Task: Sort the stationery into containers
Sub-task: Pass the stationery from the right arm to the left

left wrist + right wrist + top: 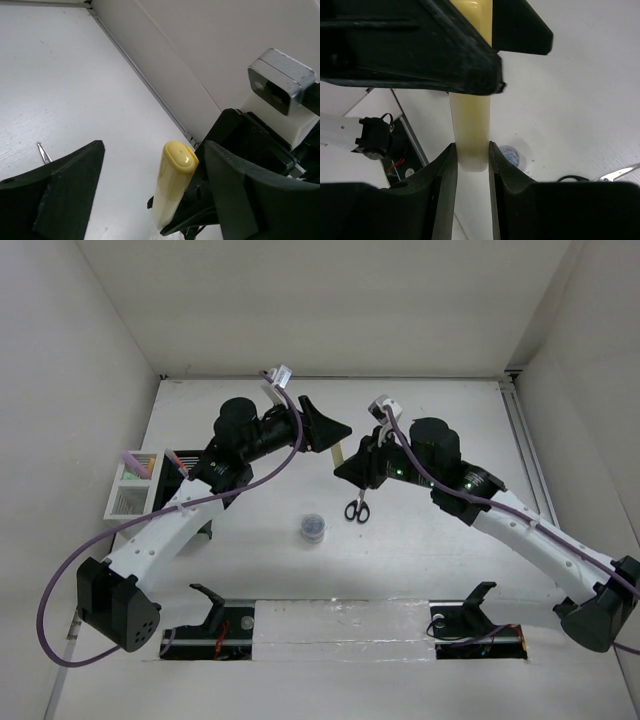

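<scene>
1 yellow highlighter (470,125): right tool (471,156) pinches it, left tool (152,150) gapes around it.

Both arms reach inward and meet mid-frame; left gripper (343,429) jaws gape wide, right gripper (342,470) jaws pinch a highlighter (470,125).

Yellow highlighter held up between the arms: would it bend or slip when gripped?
Probably stiff: the chunky yellow plastic highlighter looks straight though the right tool pinches only one end. Its glossy, rounded shell could be slippery.
</scene>
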`<state>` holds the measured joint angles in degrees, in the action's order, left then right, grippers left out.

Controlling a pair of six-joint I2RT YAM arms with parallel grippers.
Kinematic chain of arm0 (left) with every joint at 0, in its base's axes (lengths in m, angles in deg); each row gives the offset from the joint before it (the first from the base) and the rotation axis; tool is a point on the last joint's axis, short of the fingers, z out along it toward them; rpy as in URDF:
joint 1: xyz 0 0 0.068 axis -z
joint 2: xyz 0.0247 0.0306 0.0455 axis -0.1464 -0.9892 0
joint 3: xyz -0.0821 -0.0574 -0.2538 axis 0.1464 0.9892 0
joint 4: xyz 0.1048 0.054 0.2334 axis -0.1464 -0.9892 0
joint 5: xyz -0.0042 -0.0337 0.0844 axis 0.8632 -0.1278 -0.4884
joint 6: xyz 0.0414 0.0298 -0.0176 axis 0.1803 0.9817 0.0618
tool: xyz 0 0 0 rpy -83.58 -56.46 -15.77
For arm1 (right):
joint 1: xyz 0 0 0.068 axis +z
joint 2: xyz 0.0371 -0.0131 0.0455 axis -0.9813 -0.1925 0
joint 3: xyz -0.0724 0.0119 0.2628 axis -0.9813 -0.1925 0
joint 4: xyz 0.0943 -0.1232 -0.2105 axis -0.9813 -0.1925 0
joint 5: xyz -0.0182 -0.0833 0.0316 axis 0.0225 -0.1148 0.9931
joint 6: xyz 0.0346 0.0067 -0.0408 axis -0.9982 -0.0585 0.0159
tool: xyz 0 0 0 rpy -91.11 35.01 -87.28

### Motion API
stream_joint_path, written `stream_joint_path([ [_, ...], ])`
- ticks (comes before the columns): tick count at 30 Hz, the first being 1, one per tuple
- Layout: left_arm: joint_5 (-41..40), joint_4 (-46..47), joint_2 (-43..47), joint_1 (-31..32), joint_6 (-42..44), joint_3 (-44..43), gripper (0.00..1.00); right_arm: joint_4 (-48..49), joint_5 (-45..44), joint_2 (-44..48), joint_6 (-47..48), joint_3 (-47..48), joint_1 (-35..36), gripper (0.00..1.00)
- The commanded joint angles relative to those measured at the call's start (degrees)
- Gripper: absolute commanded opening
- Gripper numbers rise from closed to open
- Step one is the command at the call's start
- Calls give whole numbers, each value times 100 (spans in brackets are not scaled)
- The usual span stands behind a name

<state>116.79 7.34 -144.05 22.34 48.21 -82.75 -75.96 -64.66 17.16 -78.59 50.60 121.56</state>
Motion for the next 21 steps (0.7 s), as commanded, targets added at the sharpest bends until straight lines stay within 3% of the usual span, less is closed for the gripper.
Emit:
stream_joint_path([
  [1, -61, 60, 160, 9, 133, -23, 72, 401, -225, -24, -28, 341, 190, 0],
  [2, -62, 7, 160, 9, 133, -23, 67, 401, -294, -76, -28, 393, 191, 0],
  [6, -272, -255, 160, 9, 247, -102, 27, 401, -348, -129, -28, 394, 296, 0],
  [7, -464, -370, 160, 9, 386, -216, 6, 401, -348, -129, -28, 394, 296, 0],
  [8, -631, -528, 107, 9, 440, -304, 0, 401, -348, -181, -28, 394, 296, 0],
  [9, -824, -878, 107, 9, 536, -505, 0, 401, -400, -182, 25, 394, 296, 0],
  [10, -1200, -1055, 46, 9, 641, -629, 0, 401, -400, -182, 25, 394, 296, 6],
  [11, -1448, -1257, 45, 9, 921, -760, 0, 401, -470, -182, 25, 394, 296, 19],
  [12, -1755, -1477, -7, 9, 1080, -1066, 0, 462, -567, -103, 25, 315, 296, 37],
  [13, -2454, -1862, -7, 9, 1230, -1191, 0, 463, -637, -50, 25, 219, 296, 66],
  [14, -2844, -2005, -7, 9, 1388, -1297, 0, 463, -847, 2, 25, 166, 296, 81],
  [16, -3618, -2321, -7, 9, 1861, -1560, 0, 463, -1120, 186, 95, -19, 296, 95],
  [17, -4317, -2427, -7, -87, 2021, -1657, 0, 463, -1226, 240, 95, -80, 296, 95],
  [21, -5885, -2893, -314, -527, 2575, -2141, 0, 463, -1446, 398, 218, -371, 235, 98],
])
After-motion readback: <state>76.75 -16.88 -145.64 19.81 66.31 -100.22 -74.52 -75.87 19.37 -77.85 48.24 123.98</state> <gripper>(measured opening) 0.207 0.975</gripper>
